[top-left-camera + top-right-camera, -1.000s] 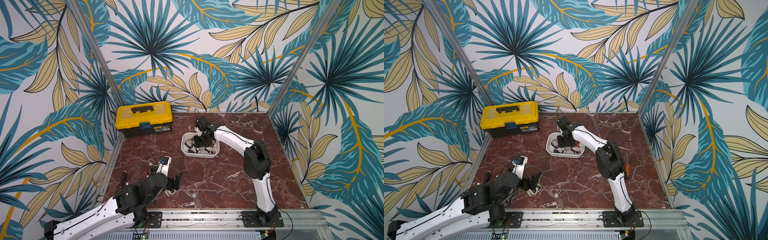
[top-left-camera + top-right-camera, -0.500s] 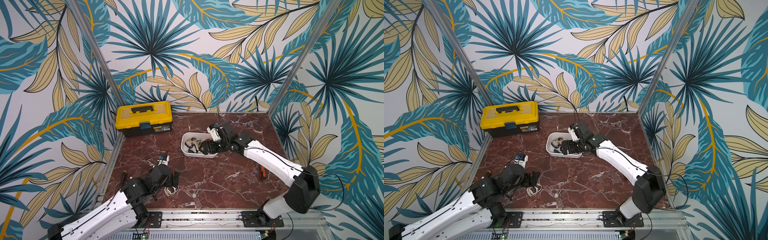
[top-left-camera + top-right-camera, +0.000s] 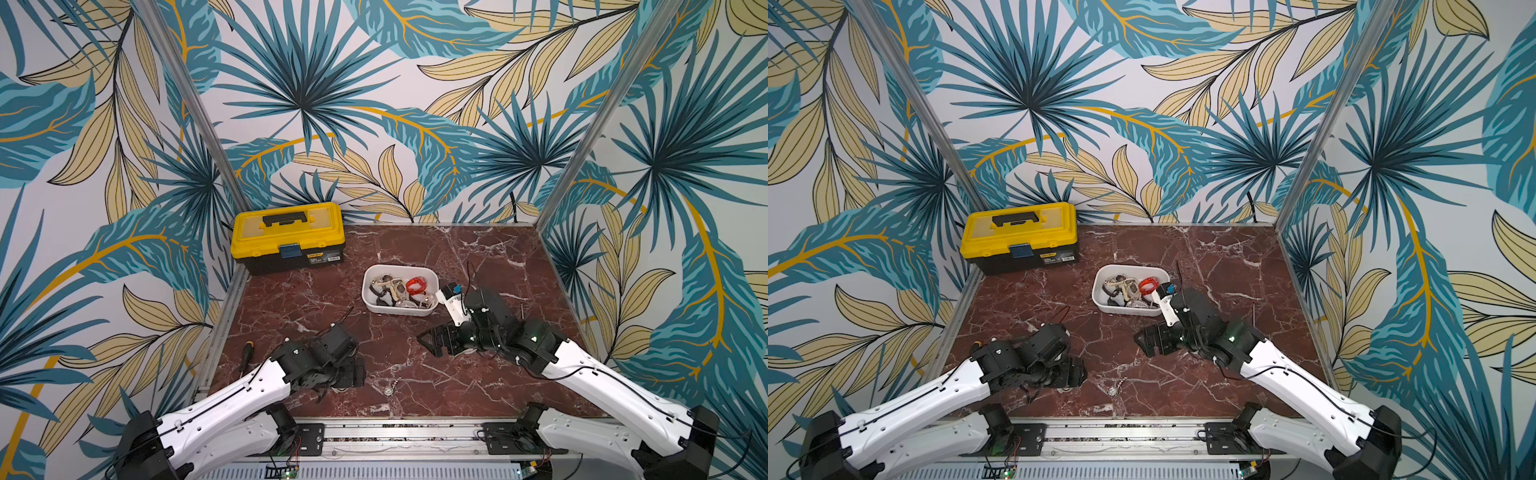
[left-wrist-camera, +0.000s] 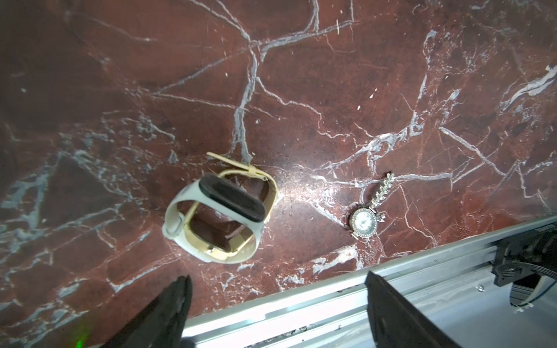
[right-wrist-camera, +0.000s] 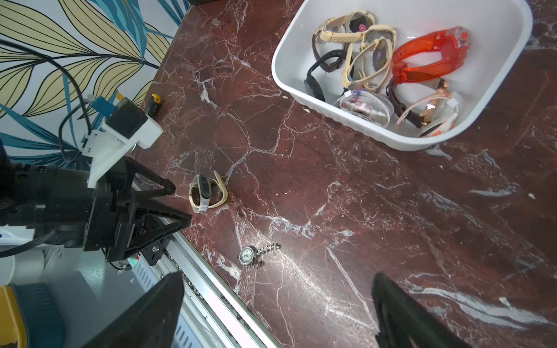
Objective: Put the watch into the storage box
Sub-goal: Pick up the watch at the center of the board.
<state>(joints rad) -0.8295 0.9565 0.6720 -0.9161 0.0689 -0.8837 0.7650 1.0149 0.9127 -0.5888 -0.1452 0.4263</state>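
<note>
The left arm [image 3: 232,399] and right arm [image 3: 615,386] have glossy white shells dotted with small holes, black joint housings, thin black cables, white camera brackets [image 5: 120,141], and matte black truss-fingered ends, the left pincer [image 5: 182,202] and right pincer [image 3: 430,345].

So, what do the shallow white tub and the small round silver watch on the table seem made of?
Shallow white tub: probably plastic, smooth, faintly glossy, with rounded moulded corners. Small round silver watch: apparently metal, shiny, with glinting stones around the dial.
</note>
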